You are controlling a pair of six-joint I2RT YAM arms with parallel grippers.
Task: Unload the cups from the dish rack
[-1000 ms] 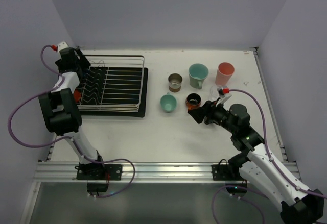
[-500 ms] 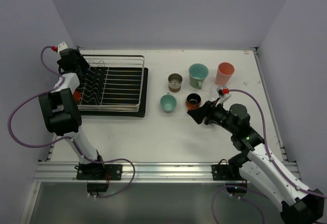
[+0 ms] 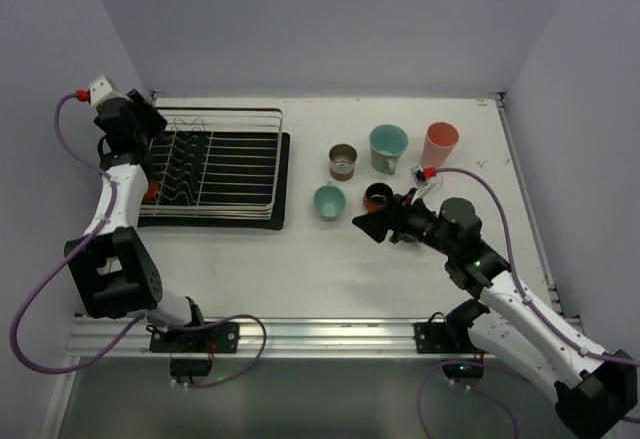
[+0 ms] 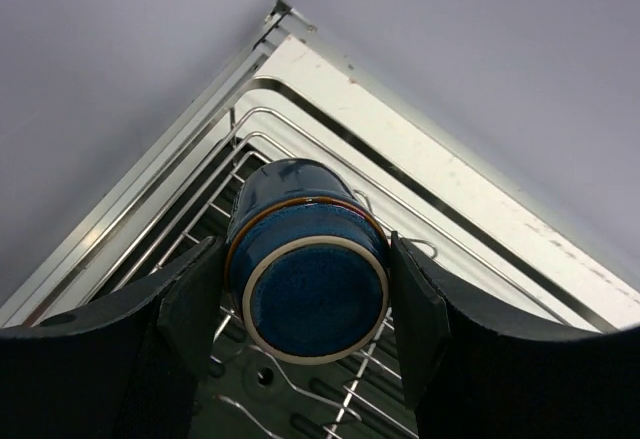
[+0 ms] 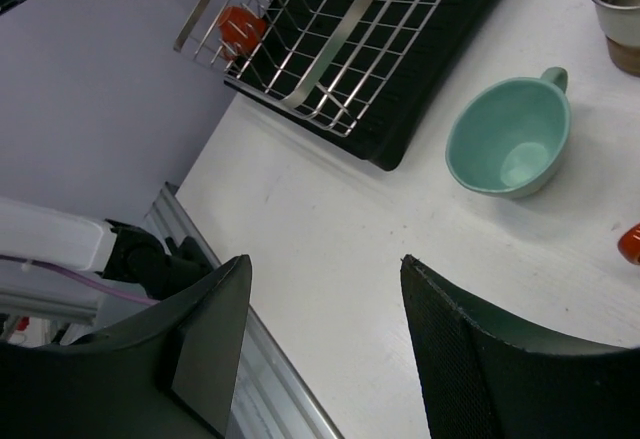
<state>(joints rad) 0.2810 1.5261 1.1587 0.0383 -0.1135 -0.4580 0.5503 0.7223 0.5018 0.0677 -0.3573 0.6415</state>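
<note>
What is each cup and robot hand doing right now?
blue cup: gripped, over the dish rack
left gripper: shut on blue cup
right gripper: open, empty
small teal cup: upright, empty, on table
teal mug: upright on table
pink tumbler: upright on table
metallic cup: upright on table
brown cup: upright on table
orange cup: in dish rack

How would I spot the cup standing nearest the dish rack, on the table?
Start at the wire dish rack on the left and look right of it. The first cup is a small teal cup, upright and empty. It is squatter than the teal mug farther back.
</note>
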